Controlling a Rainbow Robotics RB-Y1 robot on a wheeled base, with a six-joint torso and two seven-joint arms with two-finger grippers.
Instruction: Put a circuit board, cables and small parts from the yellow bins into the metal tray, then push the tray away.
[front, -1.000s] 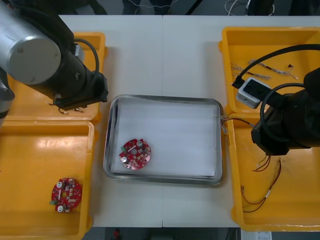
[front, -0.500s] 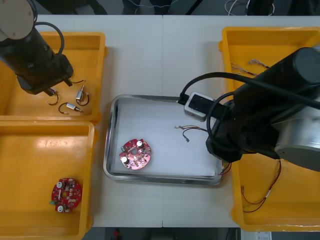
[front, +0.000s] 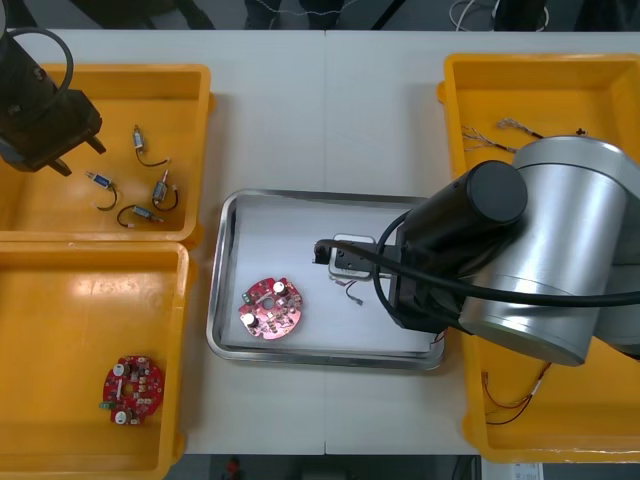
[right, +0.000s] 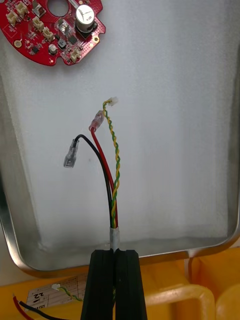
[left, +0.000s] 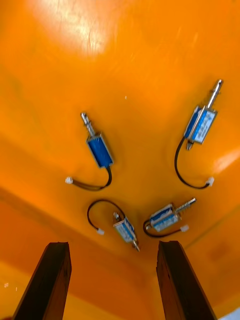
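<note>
1. The right gripper (right: 114, 254) was clamped tight on a cable bundle (right: 114, 200). It pinched the bundle at its taped middle, so the loose leads stuck out ahead of the fingers.
2. Those leads reached over the bare floor of the tray (front: 330, 197), clear of the circuit board (front: 270, 307) lying in the tray's near left part. Holding the bundle there looked meant to let it drop flat on open floor rather than across the board.
3. The bundle was thin wire: one red lead and one black, each ending in a clear sleeved terminal. With them ran a twisted yellow-and-green pair tipped with a tiny white plug.
4. The tray had a shiny metal rim with rounded corners and a dull white inside. The board was round and red, studded with small components and two silver-topped cans.
5. The left gripper (left: 114, 245) hovered with its fingers spread wide and nothing between them. It hung over the far left bin (front: 180, 90), above four small metal parts (left: 100, 150), which suggested a pick from them next.
6. Each part had a blue boxy body, a steel pin at one end and a curled black lead.
7. A second board (front: 131, 389) lay in the near left bin (front: 60, 290), and spare wires (front: 520, 395) lay in the near right bin (front: 600, 420).
</note>
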